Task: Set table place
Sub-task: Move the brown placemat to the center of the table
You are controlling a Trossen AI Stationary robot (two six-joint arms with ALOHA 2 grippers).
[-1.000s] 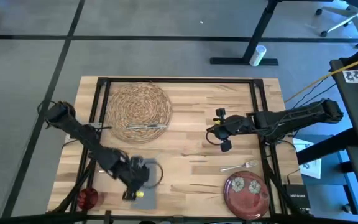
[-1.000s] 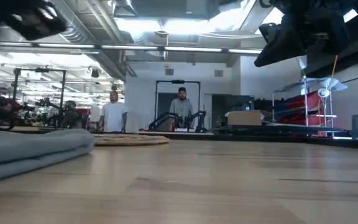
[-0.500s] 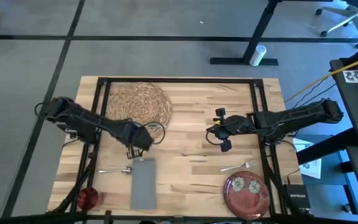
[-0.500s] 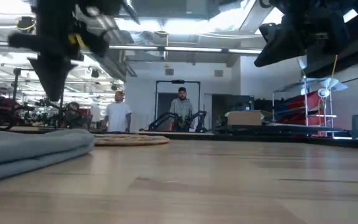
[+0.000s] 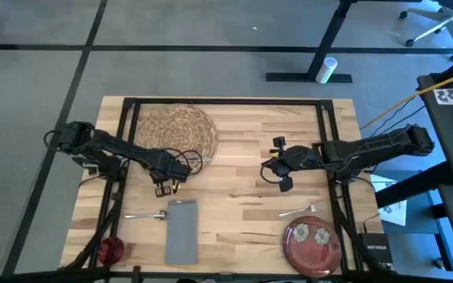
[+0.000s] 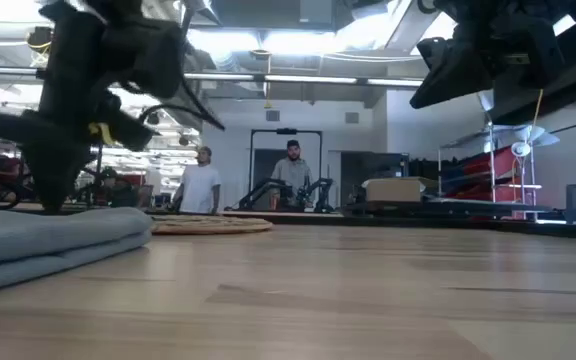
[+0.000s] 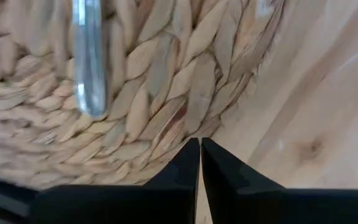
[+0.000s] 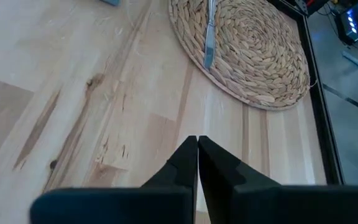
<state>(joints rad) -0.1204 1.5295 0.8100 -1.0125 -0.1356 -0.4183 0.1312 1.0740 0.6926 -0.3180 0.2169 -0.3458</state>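
Note:
The round woven mat lies at the table's far left with a silver knife across its near part. My left gripper is shut and stands at the mat's near rim, low over the table. The gray napkin lies flat near the front edge, a spoon to its left and the red cup at the front left corner. The fork and the dark red plate lie at the front right. My right gripper hangs shut above the table's middle right. My left gripper's shut fingertips stand over the mat's near rim, pointing down. Whether they touch the mat I cannot tell.
A thin black frame edges the table. Bare wood lies between the mat and my right gripper. In the low view, people stand in the room beyond the far edge.
My left gripper has gone from over the napkin toward the table's far edge and now stands at the mat's near rim. The napkin and the spoon, then covered by the arm, now show lying flat.

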